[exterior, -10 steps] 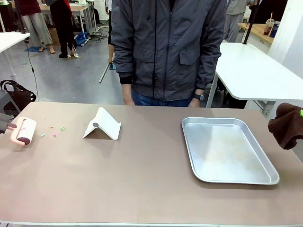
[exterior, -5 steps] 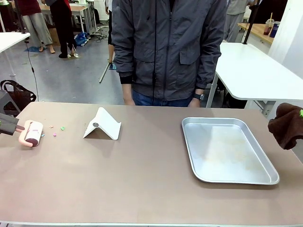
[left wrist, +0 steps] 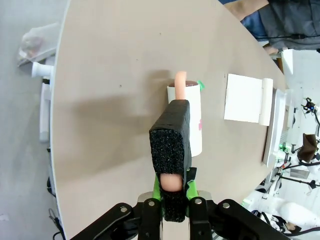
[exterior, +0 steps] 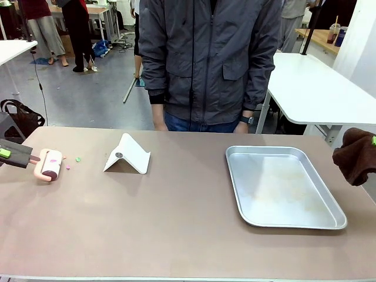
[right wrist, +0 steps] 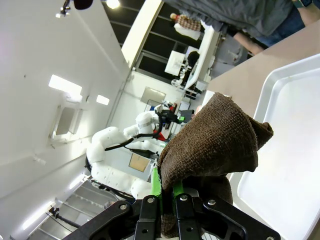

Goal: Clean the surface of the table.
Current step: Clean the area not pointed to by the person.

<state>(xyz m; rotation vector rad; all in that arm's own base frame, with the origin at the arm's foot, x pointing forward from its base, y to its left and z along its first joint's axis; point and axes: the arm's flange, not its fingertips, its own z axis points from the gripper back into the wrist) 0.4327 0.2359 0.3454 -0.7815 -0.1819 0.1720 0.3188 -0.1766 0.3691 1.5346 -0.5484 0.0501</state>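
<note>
The brownish table [exterior: 153, 223] carries a few small coloured scraps [exterior: 77, 158] near its left end. A pink-handled lint roller [exterior: 50, 164] lies on the top beside them, its white roll [left wrist: 189, 116] flat on the surface. My left gripper [exterior: 10, 154] is shut on the roller's handle [left wrist: 171, 181] at the table's left edge. At the far right my right gripper [right wrist: 167, 199] is shut on a brown cloth [exterior: 356, 155], held above the table's right edge [right wrist: 250, 65] beside the tray; the cloth [right wrist: 215, 145] hides its fingertips.
A white folded stand [exterior: 127, 155] sits left of centre, just past the scraps. A shiny metal tray [exterior: 228, 160] occupies the right half. A person in a grey jacket [exterior: 208, 59] stands at the far edge with hands down. White tables stand behind.
My left gripper has pushed the lint roller rightward along the table, over some of the scraps; fewer scraps lie on the top. The right arm and cloth stayed put.
</note>
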